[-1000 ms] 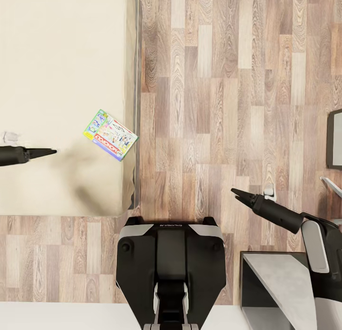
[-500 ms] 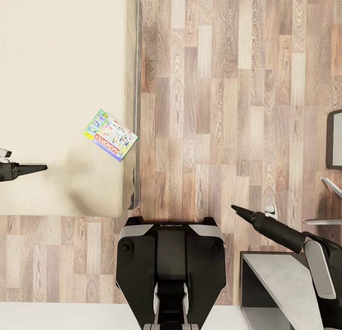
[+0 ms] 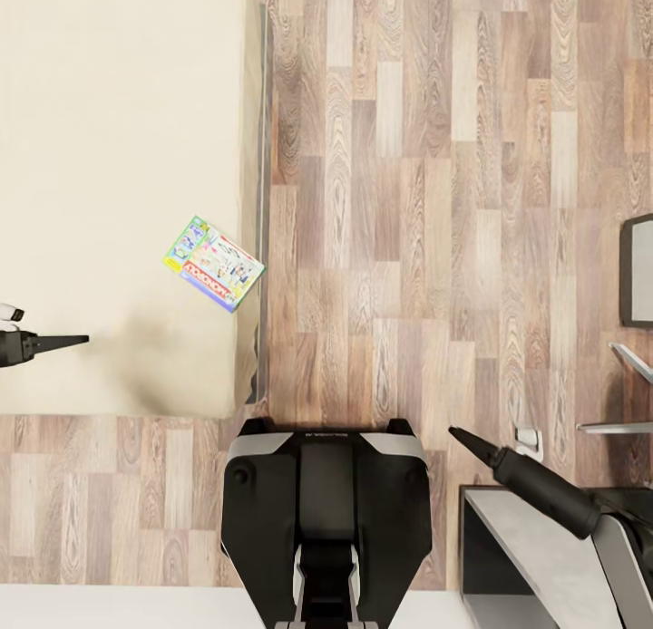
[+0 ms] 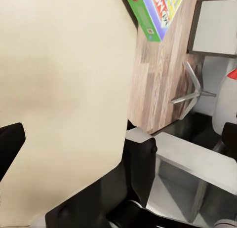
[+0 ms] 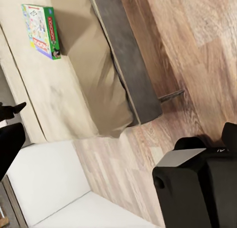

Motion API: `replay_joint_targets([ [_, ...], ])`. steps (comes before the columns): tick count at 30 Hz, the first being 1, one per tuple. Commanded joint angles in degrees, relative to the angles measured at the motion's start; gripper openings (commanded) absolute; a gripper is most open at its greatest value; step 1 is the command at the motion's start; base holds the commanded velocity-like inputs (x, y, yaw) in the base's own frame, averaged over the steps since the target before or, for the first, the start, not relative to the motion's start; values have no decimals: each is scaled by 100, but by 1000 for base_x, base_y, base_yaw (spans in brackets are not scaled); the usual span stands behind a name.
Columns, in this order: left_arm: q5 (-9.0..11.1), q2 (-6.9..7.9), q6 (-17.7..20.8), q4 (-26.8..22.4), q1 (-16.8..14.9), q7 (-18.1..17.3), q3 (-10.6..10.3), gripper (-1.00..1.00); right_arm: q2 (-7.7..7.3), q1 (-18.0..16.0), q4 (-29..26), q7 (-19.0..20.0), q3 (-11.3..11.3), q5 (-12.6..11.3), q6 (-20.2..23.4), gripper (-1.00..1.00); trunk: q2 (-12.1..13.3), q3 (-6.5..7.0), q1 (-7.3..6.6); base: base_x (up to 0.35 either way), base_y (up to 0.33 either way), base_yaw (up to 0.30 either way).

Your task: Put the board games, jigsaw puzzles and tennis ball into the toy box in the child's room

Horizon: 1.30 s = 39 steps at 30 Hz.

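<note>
A: Where does the green Monopoly board game (image 3: 214,263) sit?

B: Flat on the cream bed (image 3: 109,158), close to the mattress edge that borders the wood-plank floor (image 3: 408,203). It lies skewed to that edge, printed face up. The right wrist view shows it too (image 5: 41,30), with the grey side frame (image 5: 129,65) running below the mattress.

A: Left gripper (image 3: 82,340)?

B: Over the bed, well apart from the game, tip pointing toward the floor side. Fingers read as one thin dark point, but they stand wide apart with nothing between them.

A: Right gripper (image 3: 456,432)?

B: Over the floor, beside the robot's dark base (image 3: 326,511), tip aimed toward the bed. Also wide open, carrying nothing.

A: Anything else noted?

B: A grey-topped piece of furniture (image 3: 535,556) under the right arm; a dark-framed panel (image 3: 638,271) at the picture's edge.
</note>
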Motion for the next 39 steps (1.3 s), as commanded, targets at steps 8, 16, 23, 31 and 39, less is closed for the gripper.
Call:
replay_joint_targets([
  [8, -6, 44, 55, 237, 11, -21, 1, 100, 1, 172, -4, 365, -14, -15, -267, 100, -9, 69, 4, 0, 0, 0],
  [16, 0, 225, 41, 559, 20, -21, -3, 100, 1, 394, -4, 710, -17, -9, -401, 100, -9, 143, 4, 0, 0, 0],
  [23, 13, 398, 37, 950, 23, -21, -4, 100, 37, 556, -4, 881, -8, -9, -657, 100, -9, 186, 4, 0, 0, 0],
  [31, 19, 471, 28, 1150, 22, -21, -4, 100, 67, 773, -4, 1050, -10, -8, -906, 100, -9, 195, 4, 0, 0, 0],
  [39, 25, 479, 31, 1184, 23, -21, -2, 100, 84, 828, 6, 1188, -10, 5, -992, 100, -9, 197, 4, 0, 0, 0],
])
